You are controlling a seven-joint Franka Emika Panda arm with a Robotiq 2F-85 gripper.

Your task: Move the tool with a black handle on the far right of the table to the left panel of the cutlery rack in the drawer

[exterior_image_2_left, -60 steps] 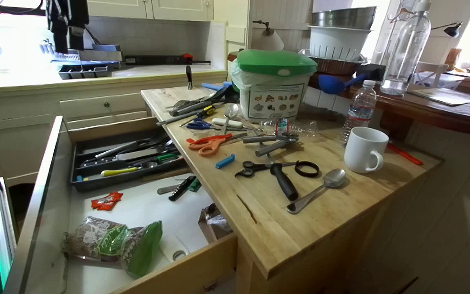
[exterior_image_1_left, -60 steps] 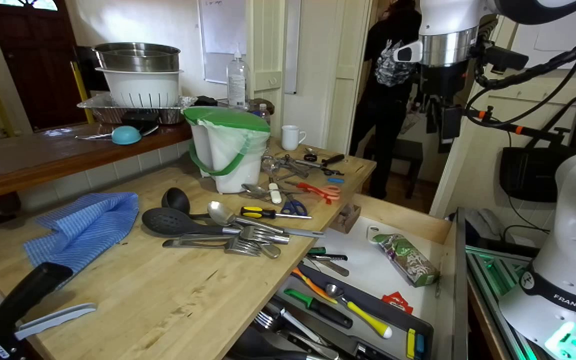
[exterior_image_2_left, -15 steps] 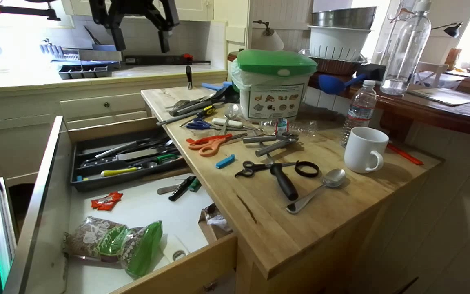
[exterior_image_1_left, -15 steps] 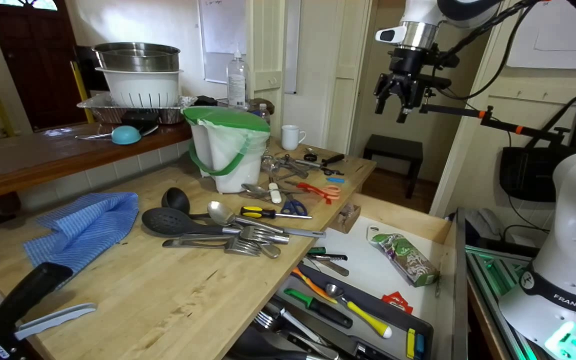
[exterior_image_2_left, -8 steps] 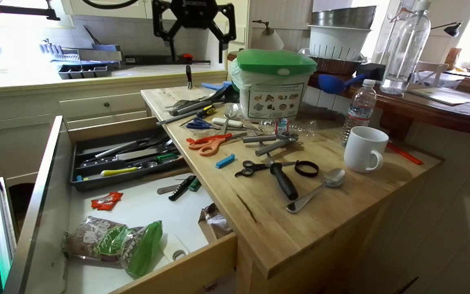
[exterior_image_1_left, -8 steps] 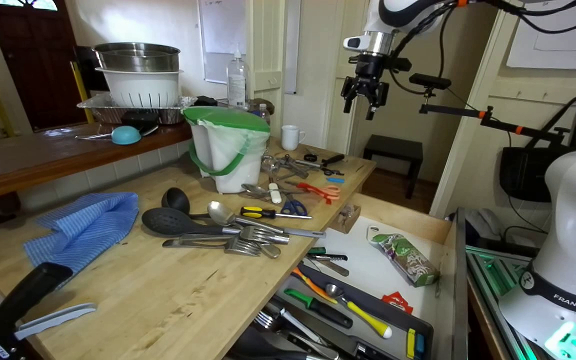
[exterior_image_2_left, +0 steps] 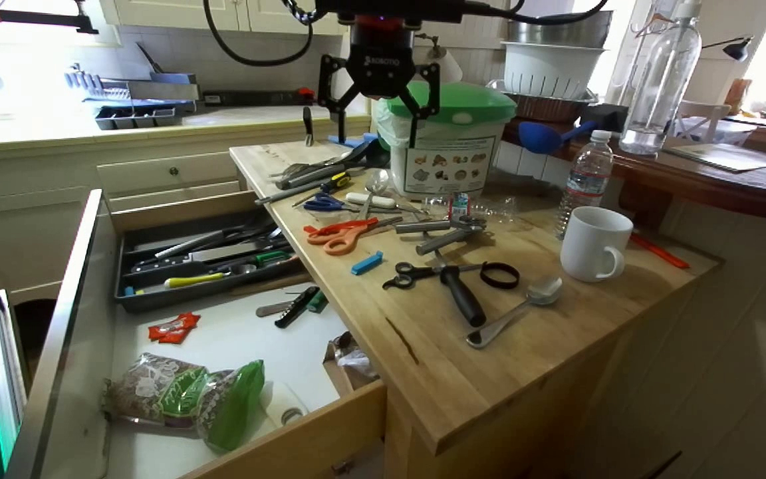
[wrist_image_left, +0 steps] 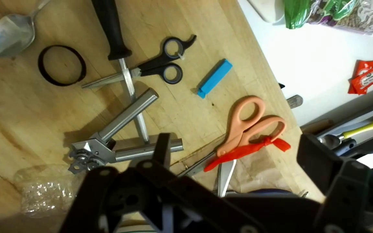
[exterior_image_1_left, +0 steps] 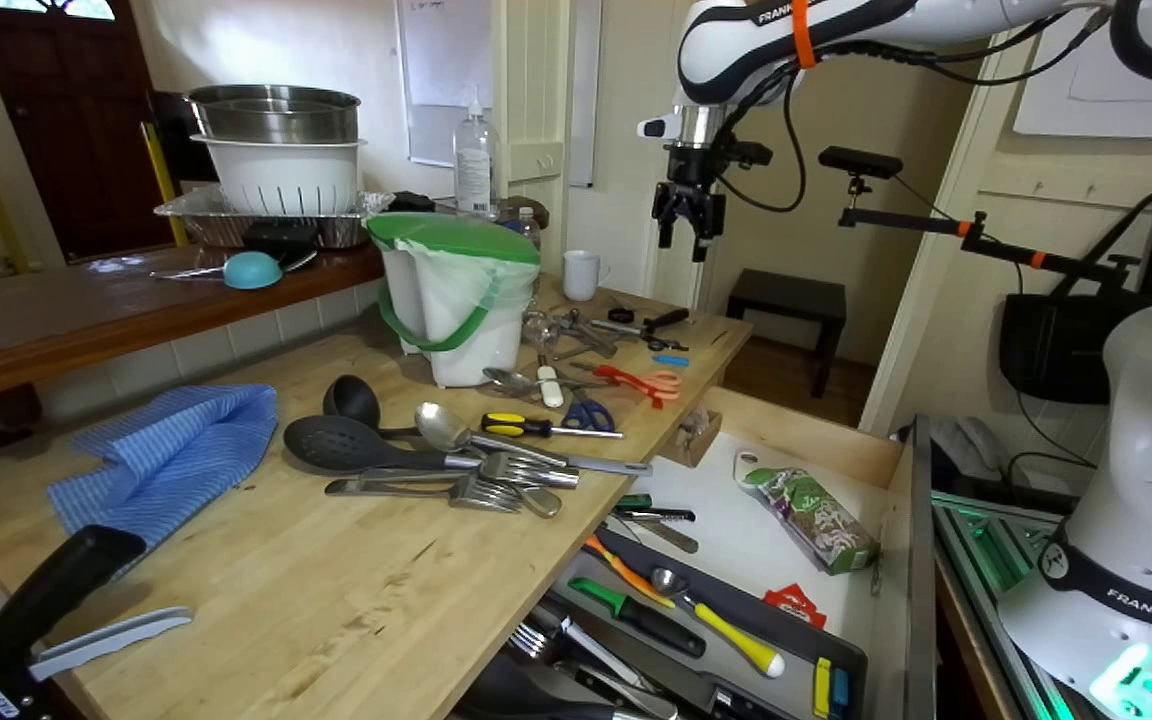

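Your gripper hangs over the table, spread wide, holding nothing. The black-handled tool lies on the wood below, well apart from it, up and to the left in the wrist view, shaft crossing the black scissors. Gripper's lower and further in than half a second ago; tool and the cutlery rack in the drawer haven't shifted.

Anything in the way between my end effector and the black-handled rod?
Nothing visible stands between the end effector and the black handle. But the can opener has one handle lying across the metal shaft.
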